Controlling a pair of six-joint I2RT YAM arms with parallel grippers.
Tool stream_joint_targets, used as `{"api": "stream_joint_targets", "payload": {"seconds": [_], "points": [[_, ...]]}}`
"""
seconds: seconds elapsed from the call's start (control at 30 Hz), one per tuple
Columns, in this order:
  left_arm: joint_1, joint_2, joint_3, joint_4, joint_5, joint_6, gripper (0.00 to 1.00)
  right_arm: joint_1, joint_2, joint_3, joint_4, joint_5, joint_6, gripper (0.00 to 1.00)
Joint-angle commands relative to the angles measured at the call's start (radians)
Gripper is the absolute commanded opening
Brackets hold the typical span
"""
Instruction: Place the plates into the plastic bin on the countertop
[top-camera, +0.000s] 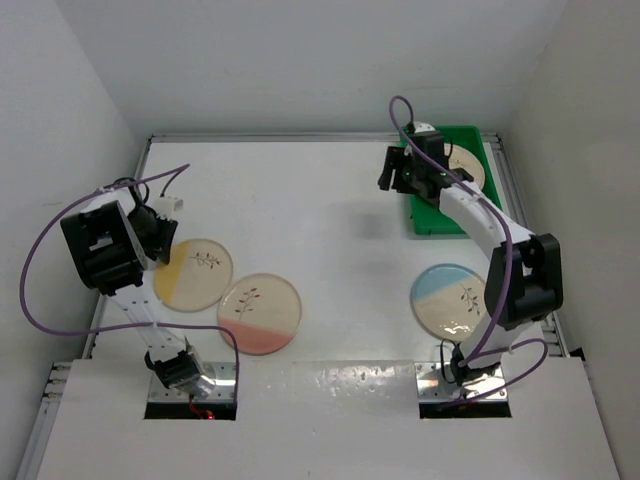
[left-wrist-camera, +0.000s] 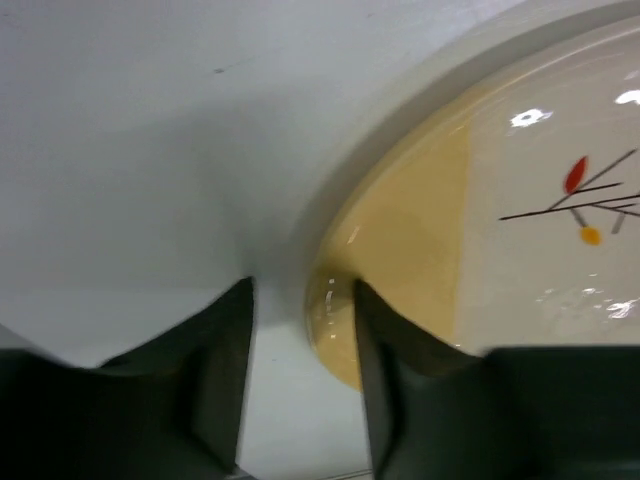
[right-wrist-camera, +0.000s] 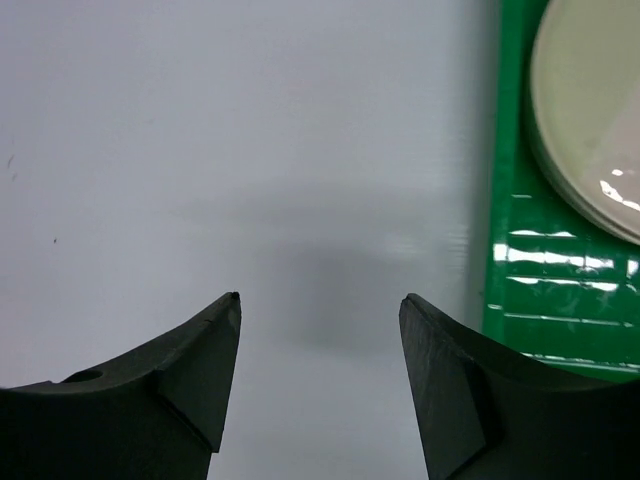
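Three plates lie on the white countertop (top-camera: 300, 200): a yellow plate (top-camera: 193, 274), a pink plate (top-camera: 259, 312) and a blue plate (top-camera: 450, 298). More cream plates (top-camera: 470, 168) are stacked in the green plastic bin (top-camera: 432, 222) at the back right. My left gripper (top-camera: 163, 238) is down at the yellow plate's left edge. In the left wrist view its jaws (left-wrist-camera: 303, 285) straddle the yellow rim (left-wrist-camera: 330, 310), one finger over the plate and one over the table, with a gap left. My right gripper (top-camera: 398, 180) hangs open and empty beside the bin's left wall (right-wrist-camera: 510, 290).
Metal rails (top-camera: 320, 137) edge the countertop and white walls close it in on three sides. The right arm's elbow (top-camera: 525, 280) stands over the blue plate's right side. Purple cables loop off both arms.
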Motion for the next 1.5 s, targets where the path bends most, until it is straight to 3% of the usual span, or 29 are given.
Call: {"api": "stream_joint_targets", "payload": {"seconds": [0.0, 0.1, 0.13, 0.17, 0.33, 0.37, 0.5, 0.6, 0.8, 1.03, 1.17, 1.2, 1.3, 1.47], "points": [[0.009, 0.041, -0.044, 0.034, 0.139, 0.014, 0.42, 0.075, 0.017, 0.082, 0.000, -0.017, -0.081, 0.64], [0.009, 0.052, -0.034, -0.006, 0.230, -0.008, 0.17, 0.103, 0.040, 0.108, -0.006, -0.012, -0.098, 0.64], [0.009, 0.064, -0.023, -0.006, 0.266, -0.021, 0.04, 0.118, 0.059, 0.111, -0.006, -0.011, -0.100, 0.65], [0.009, 0.064, -0.003, -0.020, 0.280, -0.031, 0.00, 0.129, 0.063, 0.116, -0.010, -0.017, -0.092, 0.65], [-0.023, 0.038, 0.099, -0.031, 0.398, -0.083, 0.00, 0.166, 0.126, 0.145, 0.001, -0.139, -0.074, 0.65], [-0.037, 0.025, 0.113, -0.031, 0.418, -0.083, 0.00, 0.169, 0.136, 0.157, 0.001, -0.272, -0.075, 0.67], [-0.164, -0.070, 0.169, 0.041, 0.474, -0.107, 0.00, 0.207, 0.307, 0.263, -0.035, -0.526, -0.091, 0.67], [-0.250, -0.110, 0.193, 0.077, 0.474, -0.117, 0.00, 0.240, 0.401, 0.381, -0.072, -0.629, -0.086, 0.68], [-0.367, -0.123, 0.218, 0.100, 0.435, -0.117, 0.00, 0.289, 0.578, 0.435, 0.021, -0.710, 0.044, 0.70], [-0.428, -0.104, 0.176, 0.118, 0.405, -0.117, 0.00, 0.339, 0.714, 0.412, 0.356, -0.790, 0.305, 0.70], [-0.428, -0.081, 0.166, 0.146, 0.316, -0.106, 0.00, 0.367, 0.762, 0.485, 0.272, -0.779, 0.311, 0.66], [-0.416, -0.060, 0.166, 0.146, 0.263, -0.106, 0.08, 0.359, 0.756, 0.476, 0.270, -0.775, 0.313, 0.66], [-0.370, 0.007, 0.224, 0.128, 0.201, -0.115, 0.47, 0.347, 0.695, 0.405, 0.293, -0.723, 0.310, 0.65], [-0.330, 0.090, 0.245, -0.001, 0.166, -0.092, 0.53, 0.350, 0.626, 0.383, 0.228, -0.677, 0.224, 0.65]]}}
